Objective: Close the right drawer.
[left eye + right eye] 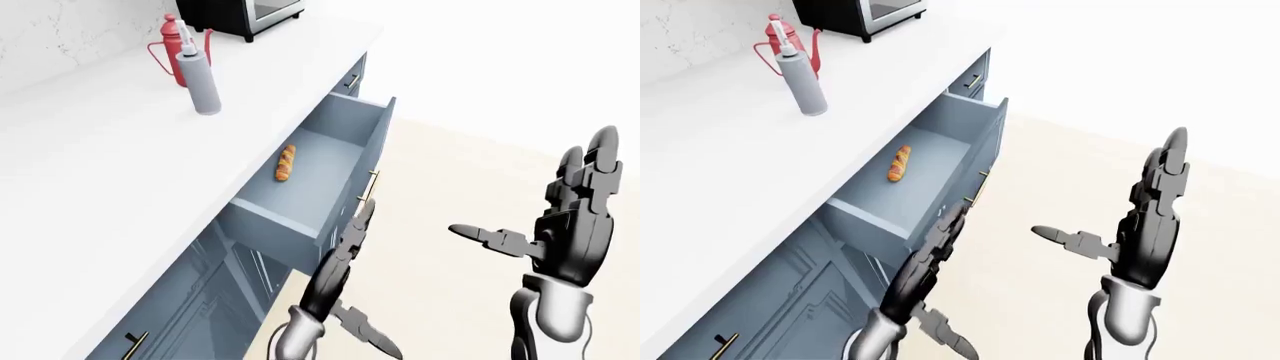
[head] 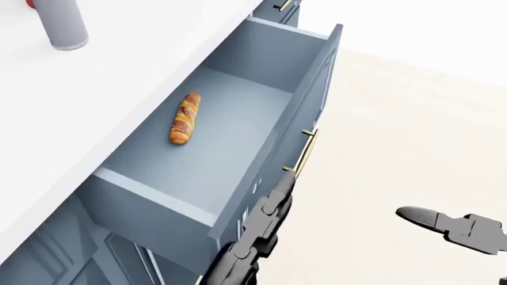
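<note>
A: Fingers splayed on the black left hand [image 1: 340, 259], flat by the slate-blue drawer [image 1: 345, 142] front; right hand [image 1: 570, 225] open, idle.

B: Drawer's fully out under the white worktop [image 1: 110, 172], golden bread roll [image 2: 185, 117] inside. Whole push remains.
</note>
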